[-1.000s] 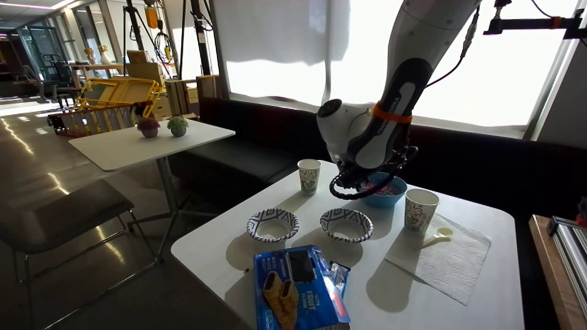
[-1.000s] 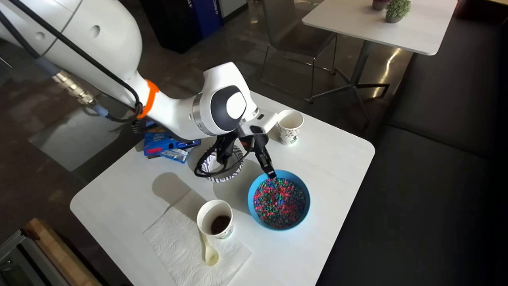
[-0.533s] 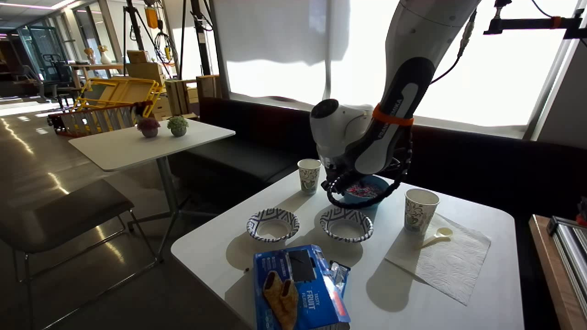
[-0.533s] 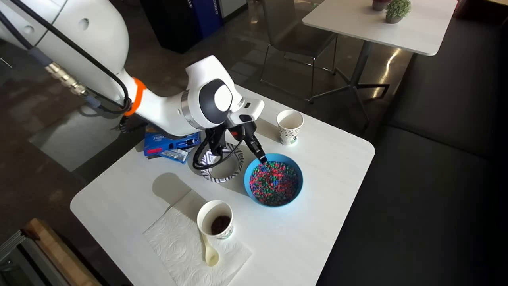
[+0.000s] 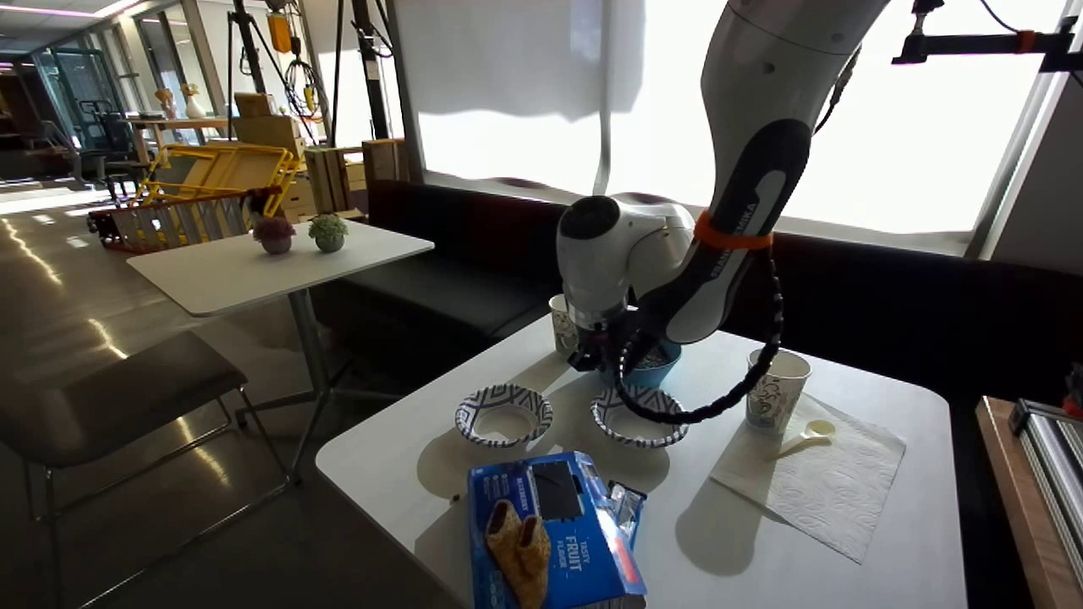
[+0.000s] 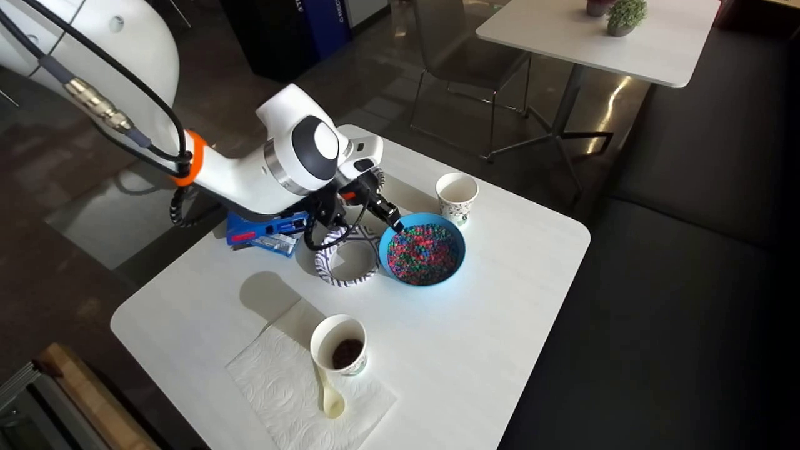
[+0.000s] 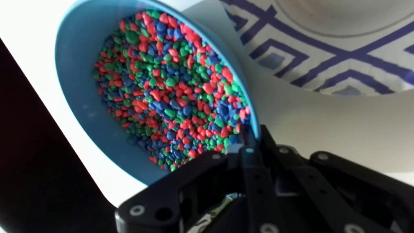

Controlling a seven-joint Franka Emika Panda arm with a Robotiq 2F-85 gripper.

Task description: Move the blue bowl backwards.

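Observation:
The blue bowl (image 6: 427,219) holds red, green and blue bits. It also shows in the wrist view (image 7: 77,74). In an exterior view the bowl (image 5: 662,369) is partly hidden behind my arm and cable. My gripper (image 7: 257,136) is shut on the bowl's rim, one finger inside and one outside. The gripper shows in both exterior views (image 6: 395,224) (image 5: 585,359), at the bowl's edge by the patterned bowls. I cannot tell whether the bowl touches the table.
A patterned white bowl (image 6: 328,269) is close beside the blue bowl; another patterned bowl (image 5: 472,416) stands farther off. One cup (image 6: 459,209) stands near the blue bowl. Another cup (image 5: 772,397) and a spoon (image 5: 817,430) are on a paper towel (image 5: 846,499). A blue box (image 5: 541,550) lies in front.
The gripper and the blue bowl have moved together, away from the cup on the towel and closer to the other cup and a patterned bowl. The other objects have not moved.

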